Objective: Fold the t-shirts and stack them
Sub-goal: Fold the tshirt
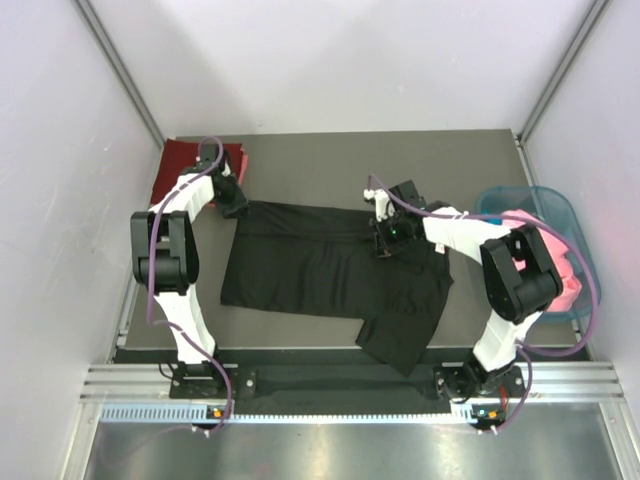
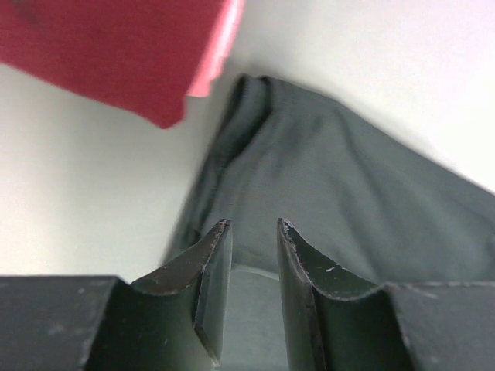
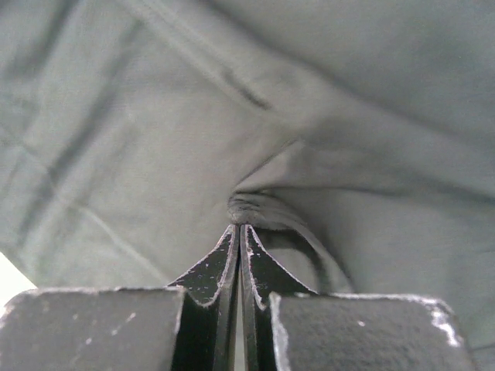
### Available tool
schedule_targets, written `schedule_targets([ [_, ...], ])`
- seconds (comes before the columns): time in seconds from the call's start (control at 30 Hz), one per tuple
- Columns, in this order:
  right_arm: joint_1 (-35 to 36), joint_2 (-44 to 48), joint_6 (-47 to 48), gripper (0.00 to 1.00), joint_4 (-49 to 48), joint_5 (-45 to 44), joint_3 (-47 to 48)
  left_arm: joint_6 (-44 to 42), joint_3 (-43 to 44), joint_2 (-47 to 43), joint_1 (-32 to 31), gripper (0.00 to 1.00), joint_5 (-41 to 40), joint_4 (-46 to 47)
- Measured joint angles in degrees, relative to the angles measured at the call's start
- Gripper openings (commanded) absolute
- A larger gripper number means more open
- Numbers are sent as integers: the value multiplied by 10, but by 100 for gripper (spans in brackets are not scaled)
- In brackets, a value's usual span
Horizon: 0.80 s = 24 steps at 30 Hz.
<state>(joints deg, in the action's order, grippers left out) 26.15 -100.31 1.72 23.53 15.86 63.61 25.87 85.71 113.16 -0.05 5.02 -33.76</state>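
Right fingers (image 3: pixel 240 232): clenched, tips pressed flat together and pinching a small puckered fold of the black t-shirt (image 1: pixel 320 270); creases run out from the pinch across the cloth. In the top view this pinch sits a little in from the shirt's far edge, right of the counter's centre. Left fingers (image 1: pixel 238 206): released, tips standing apart with a clear gap between them. They are poised low over the far left corner of the same shirt; the wrist view shows cloth behind the gap and nothing caught between the tips. The black t-shirt lies spread across the middle of the counter (image 1: pixel 330 165), roughly flat. Its long side runs left to right, and one flap angles down toward the near edge, right of centre. Its far left corner lies just beside the dark red t-shirt (image 1: pixel 178 165), which is folded and sits in the far left corner of the counter, partly hidden by the left arm. From the left wrist the red cloth shows a brighter pink-red edge (image 2: pixel 220 46) along one side; cannot tell whether that is the same garment or another beneath it. At the right edge of the counter stands a teal basket (image 1: pixel 560 205), holding pink cloth (image 1: pixel 560 262); the right arm's elbow covers part of it.
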Motion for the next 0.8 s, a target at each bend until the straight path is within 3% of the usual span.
schedule_targets([
  [0.23, 35, 5, -29, 3, 14, -12, -32, 0, 0, 15, 1, 35, -67, -12],
  [0.3, 36, 13, -36, 15, 21, -12, -43, 0, 0, 16, 1, 36, -75, -12],
  [0.33, 36, 19, -40, 34, 26, -12, -46, 0, 0, 16, 1, 36, -75, -12],
  [0.43, 36, 51, -55, 47, 35, -13, -50, 0, 0, 16, 1, 36, -76, -12],
  [0.5, 35, 81, -68, 45, 38, -16, -50, 2, 0, 16, 1, 36, -73, -12],
  [0.6, 24, 114, -99, 31, 40, -28, -50, 3, -5, 16, 1, 35, -64, -8],
  [0.73, -17, 134, -170, 46, 41, -80, -57, 4, -14, 19, 1, 35, -59, -9],
  [0.8, -42, 144, -204, 47, 43, -115, -77, 4, -22, 19, 1, 35, -59, -9],
])
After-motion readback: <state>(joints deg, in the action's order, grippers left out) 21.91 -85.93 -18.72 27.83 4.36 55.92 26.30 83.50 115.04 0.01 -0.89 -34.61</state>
